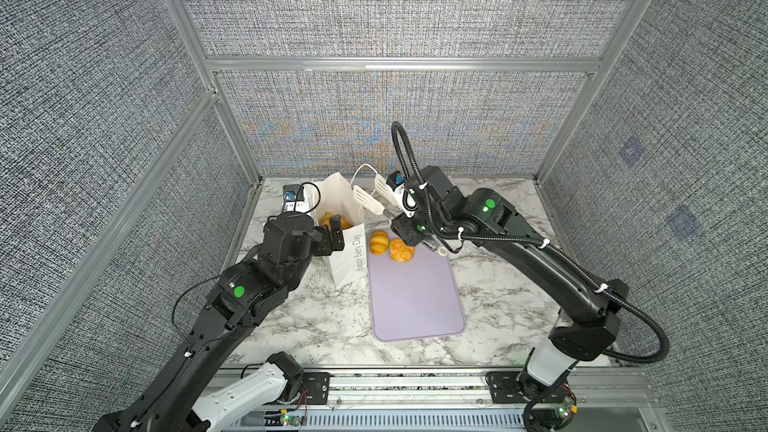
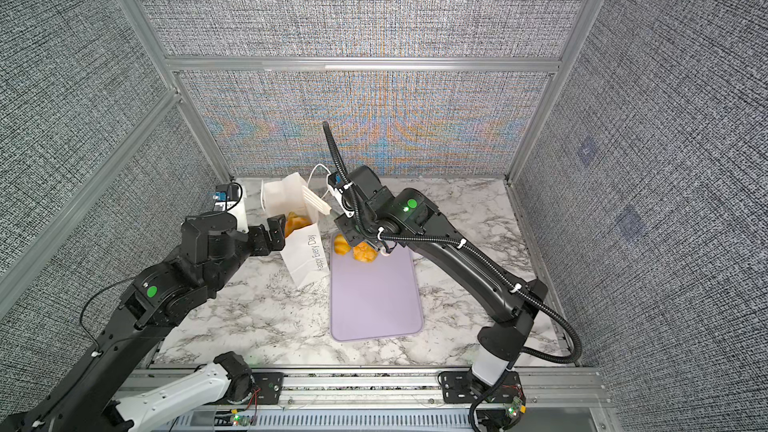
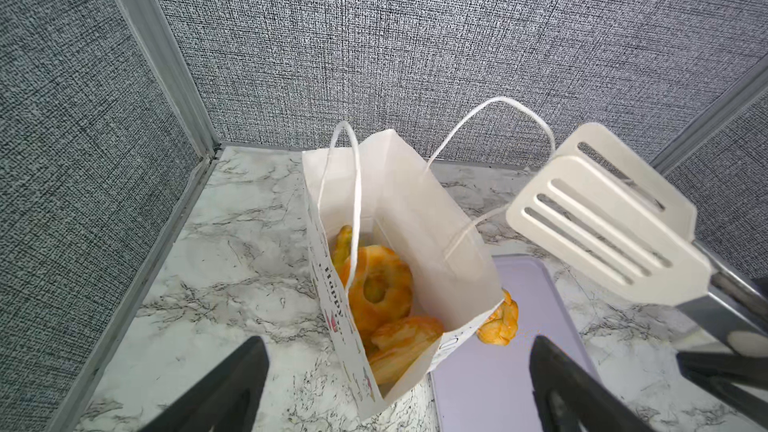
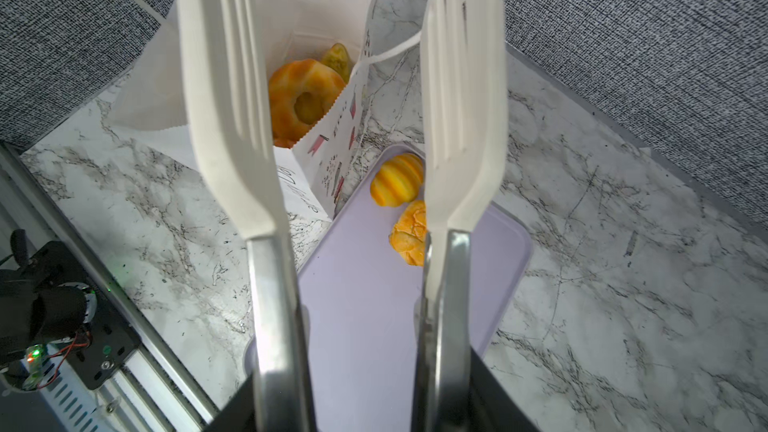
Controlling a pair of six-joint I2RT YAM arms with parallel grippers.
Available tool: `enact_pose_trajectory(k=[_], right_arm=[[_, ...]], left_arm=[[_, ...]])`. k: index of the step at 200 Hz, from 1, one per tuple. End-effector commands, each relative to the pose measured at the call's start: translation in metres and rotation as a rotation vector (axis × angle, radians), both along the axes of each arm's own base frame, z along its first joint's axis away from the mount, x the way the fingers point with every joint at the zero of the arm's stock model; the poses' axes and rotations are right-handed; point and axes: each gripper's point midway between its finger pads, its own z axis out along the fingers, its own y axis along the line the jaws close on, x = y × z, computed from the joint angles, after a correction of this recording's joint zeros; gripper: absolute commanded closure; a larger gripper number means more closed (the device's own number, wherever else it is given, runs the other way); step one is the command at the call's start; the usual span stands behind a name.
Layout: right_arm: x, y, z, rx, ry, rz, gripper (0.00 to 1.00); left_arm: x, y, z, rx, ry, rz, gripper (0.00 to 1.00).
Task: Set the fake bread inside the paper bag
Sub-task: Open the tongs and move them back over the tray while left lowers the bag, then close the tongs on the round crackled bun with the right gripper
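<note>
**Bagging the bread: tongs empty, two pieces left on the tray**

Status. The paper bag point(image 3: 415, 209) stands upright and open on the marble table point(image 1: 498, 305), touching the far corner of the lilac tray point(image 1: 415, 297). Inside it lie a ring doughnut point(image 3: 380, 284) and at least three other pieces. A striped croissant point(image 4: 397, 180) and a crackled round bun point(image 4: 409, 230) sit on the far end of the tray, touching each other, with the croissant just beside the bag.

Grippers. The right gripper point(image 4: 365, 409) is clamped on the metal handles of a pair of white slotted tongs point(image 3: 602, 234). The tong blades stand apart with nothing between them, raised near the bag's mouth. The left gripper point(image 3: 399, 340) is spread fully wide and holds nothing. Its fingers flank the bag's near corner, and contact with the paper cannot be confirmed.

Step in hand. Judged as the return for the next piece.

Next move.
1. Bring the tongs down over the far end of the tray.
2. Set one blade on each side of a single piece, then close.
3. Keep the blades clear of the bag wall and its handle loop.
</note>
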Motion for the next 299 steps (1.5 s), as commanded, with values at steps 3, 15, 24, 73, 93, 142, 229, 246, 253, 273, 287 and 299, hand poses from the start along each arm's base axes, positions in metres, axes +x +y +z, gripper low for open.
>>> enact_pose_trajectory(k=[3, 15, 24, 73, 93, 142, 229, 246, 253, 273, 287, 299], right_arm=[[0.007, -0.015, 0.001, -0.013, -0.03, -0.057, 0.47], [0.008, -0.023, -0.004, -0.023, -0.025, -0.076, 0.47], [0.009, -0.029, -0.006, -0.029, -0.022, -0.089, 0.47], [0.014, -0.059, -0.029, -0.06, 0.021, -0.168, 0.47], [0.015, -0.071, -0.044, -0.083, 0.052, -0.201, 0.47], [0.01, -0.093, -0.088, -0.155, 0.139, -0.253, 0.47], [-0.01, -0.105, -0.156, -0.281, 0.288, -0.21, 0.42], [-0.014, -0.106, -0.167, -0.302, 0.314, -0.198, 0.42], [-0.016, -0.107, -0.171, -0.308, 0.325, -0.193, 0.42], [-0.02, -0.109, -0.182, -0.328, 0.348, -0.186, 0.41], [-0.022, -0.11, -0.189, -0.342, 0.361, -0.185, 0.41], [-0.024, -0.111, -0.195, -0.351, 0.371, -0.18, 0.41]], left_arm=[[0.003, -0.009, 0.007, -0.044, -0.027, -0.025, 0.01], [0.003, -0.012, 0.006, -0.049, -0.025, -0.034, 0.01], [0.003, -0.014, 0.005, -0.05, -0.023, -0.037, 0.01], [0.003, -0.025, -0.002, -0.054, -0.01, -0.057, 0.01], [0.003, -0.03, -0.003, -0.047, -0.011, -0.065, 0.01], [0.0, -0.045, -0.004, -0.03, -0.012, -0.089, 0.01], [-0.004, -0.076, -0.013, -0.033, 0.003, -0.145, 0.01], [-0.004, -0.083, -0.016, -0.032, 0.007, -0.157, 0.01], [-0.004, -0.087, -0.016, -0.035, 0.009, -0.165, 0.01], [-0.004, -0.093, -0.02, -0.038, 0.018, -0.177, 0.01], [-0.004, -0.097, -0.023, -0.043, 0.027, -0.184, 0.01], [-0.005, -0.102, -0.027, -0.049, 0.034, -0.194, 0.01]])
